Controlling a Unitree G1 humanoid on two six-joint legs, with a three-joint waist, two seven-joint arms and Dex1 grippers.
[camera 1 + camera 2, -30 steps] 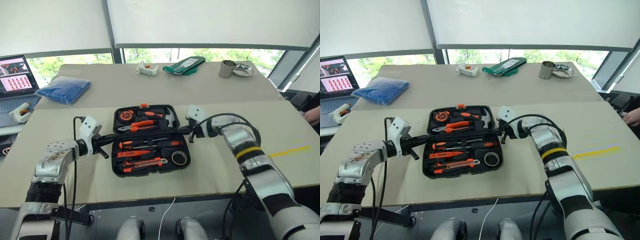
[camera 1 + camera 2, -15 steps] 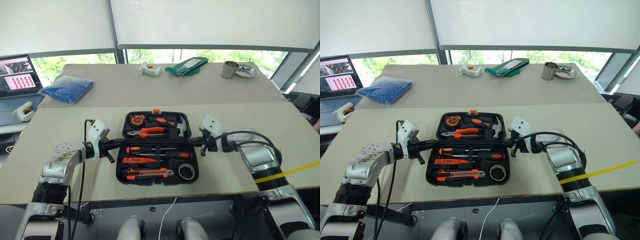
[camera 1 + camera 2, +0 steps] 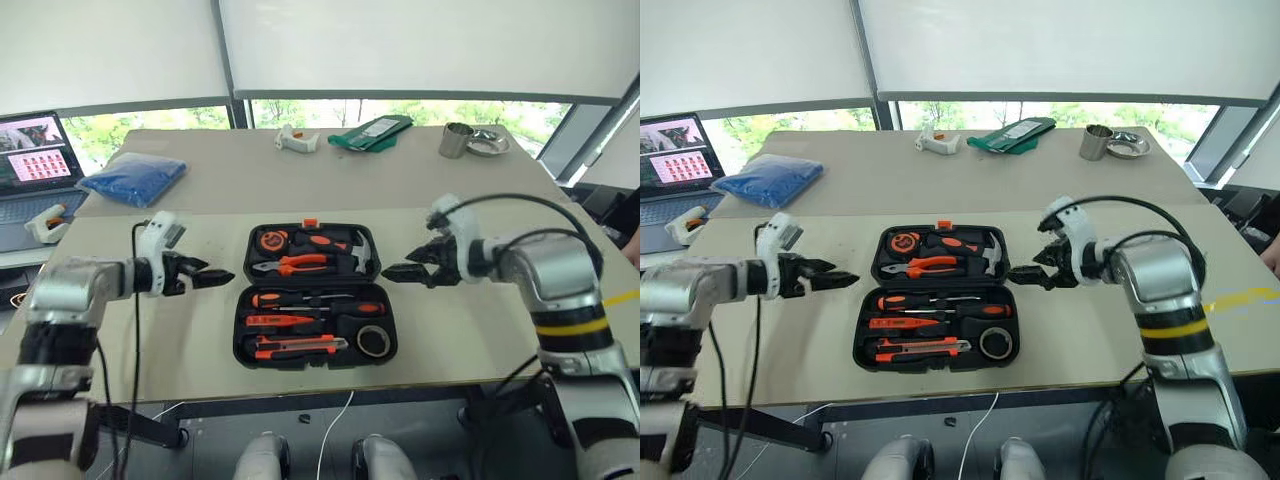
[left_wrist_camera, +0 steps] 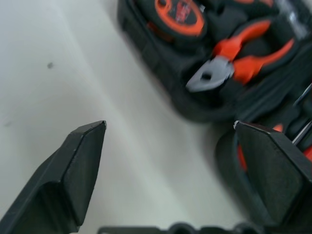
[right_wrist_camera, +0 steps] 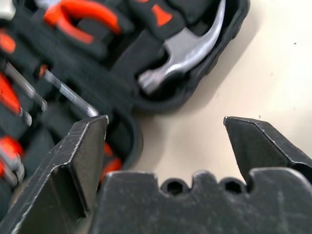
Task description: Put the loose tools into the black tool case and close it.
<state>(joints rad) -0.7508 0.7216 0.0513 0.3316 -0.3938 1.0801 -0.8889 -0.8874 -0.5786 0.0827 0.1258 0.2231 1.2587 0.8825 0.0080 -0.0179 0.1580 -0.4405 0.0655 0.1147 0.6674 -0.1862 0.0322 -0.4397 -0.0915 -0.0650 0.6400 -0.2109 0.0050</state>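
The black tool case (image 3: 316,364) lies open flat on the near table. Its near half holds two black-and-orange screwdrivers (image 3: 300,298), a slim orange tester (image 3: 275,321), the utility knife (image 3: 295,346) and the grey tape roll (image 3: 373,340). The far half holds pliers (image 3: 300,264), a hammer (image 3: 355,248) and a tape measure (image 3: 272,240). My left gripper (image 3: 205,277) hovers open just left of the case, pointing at it. My right gripper (image 3: 400,272) hovers open just right of it. Both sets of jaws hold nothing; the left wrist view shows the pliers (image 4: 234,68), the right wrist view the hammer (image 5: 180,58).
On the far table lie a blue bag (image 3: 132,178), a white device (image 3: 296,139), a green packet (image 3: 370,130), a metal cup (image 3: 455,139) and a dish (image 3: 487,143). A laptop (image 3: 35,160) and another white device (image 3: 45,222) sit at the far left.
Both grippers have gone from shut to wide open and drawn a little up and away from the case's sides. The camera view has shifted; the case has moved a little nearer the table's front edge.
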